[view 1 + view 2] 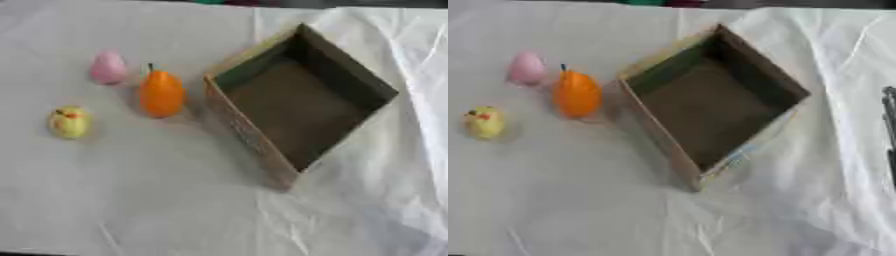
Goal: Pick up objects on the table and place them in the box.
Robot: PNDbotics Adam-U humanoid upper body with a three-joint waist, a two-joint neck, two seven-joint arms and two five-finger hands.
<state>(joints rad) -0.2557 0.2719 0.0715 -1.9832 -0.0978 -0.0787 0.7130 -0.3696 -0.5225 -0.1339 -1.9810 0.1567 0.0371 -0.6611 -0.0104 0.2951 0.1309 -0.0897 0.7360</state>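
An open cardboard box (262,137) stands askew right of the middle, and its brown floor shows nothing lying in it. Left of it, three small things rest on the white cloth. An orange fruit shape with a dark stem (162,93) lies closest to the box's left wall. A pink egg shape (108,67) lies behind and left of it. A yellow rounded thing with orange marks (69,122) is nearest the left edge. A thin dark part, which may be my right hand (890,125), shows at the right edge of the right eye view, well clear of the box. My left hand is out of sight.
A white cloth (175,200) covers the table, wrinkled and folded up at the right (420,100). Dark and coloured shapes line the far edge (675,2).
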